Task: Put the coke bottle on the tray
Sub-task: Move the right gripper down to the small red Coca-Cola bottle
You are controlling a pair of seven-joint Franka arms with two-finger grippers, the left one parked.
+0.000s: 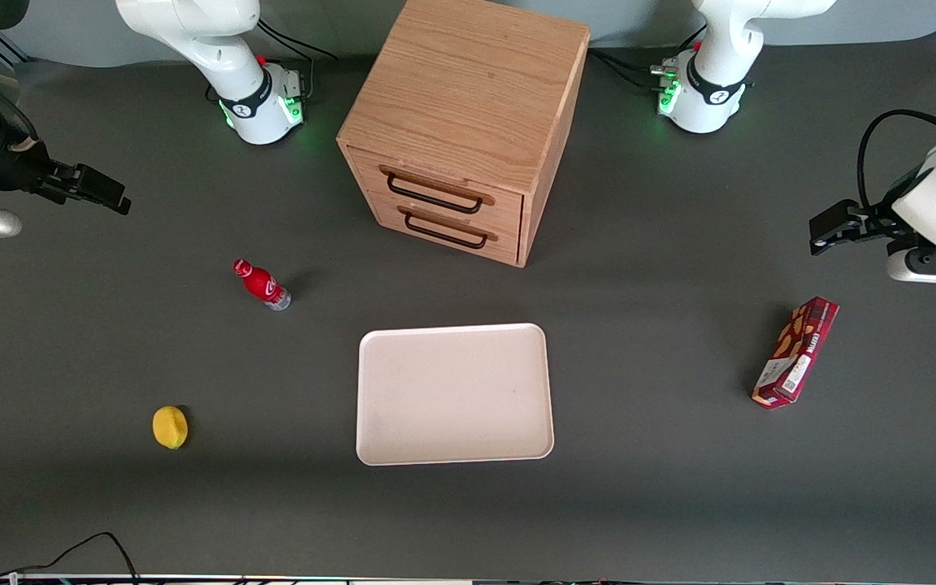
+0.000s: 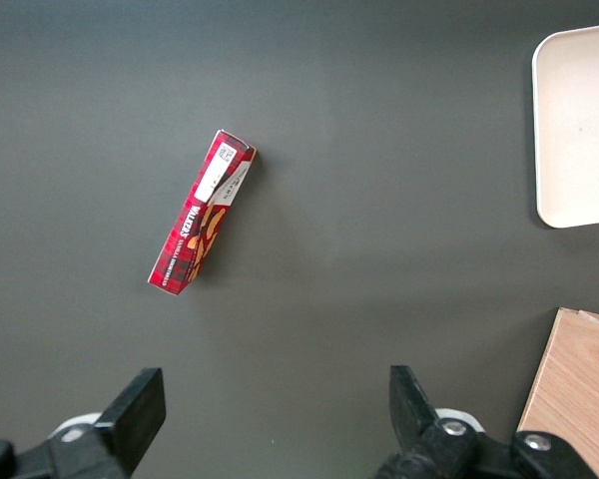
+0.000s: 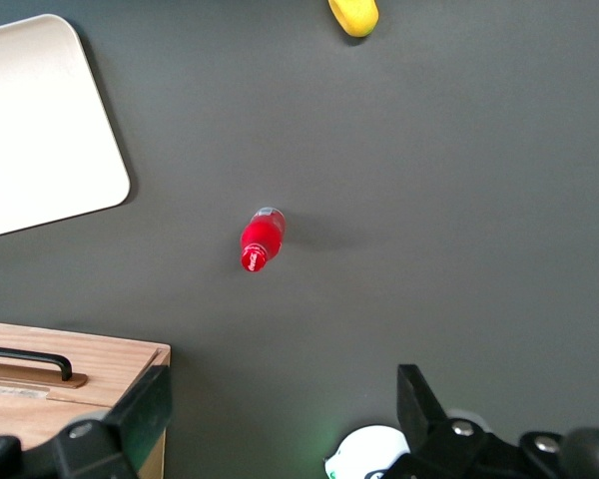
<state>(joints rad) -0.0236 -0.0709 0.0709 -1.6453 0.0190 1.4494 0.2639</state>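
Observation:
The coke bottle (image 1: 261, 284), small and red with a red cap and clear base, stands on the dark table between the tray and the working arm's end; it also shows in the right wrist view (image 3: 261, 239). The cream-pink tray (image 1: 452, 328) lies flat and bare near the table's middle, nearer the front camera than the cabinet; its corner shows in the right wrist view (image 3: 40, 130). My right gripper (image 1: 110, 195) hangs open and empty high above the table at the working arm's end, apart from the bottle, with its black fingers (image 3: 145, 404) spread wide around empty space (image 3: 280, 409).
A wooden drawer cabinet (image 1: 468, 122) with two drawers stands farther back than the tray, its top edge in the right wrist view (image 3: 60, 389). A yellow lemon (image 1: 170, 426) lies nearer the front camera than the bottle. A dark red snack box (image 1: 795, 351) lies toward the parked arm's end.

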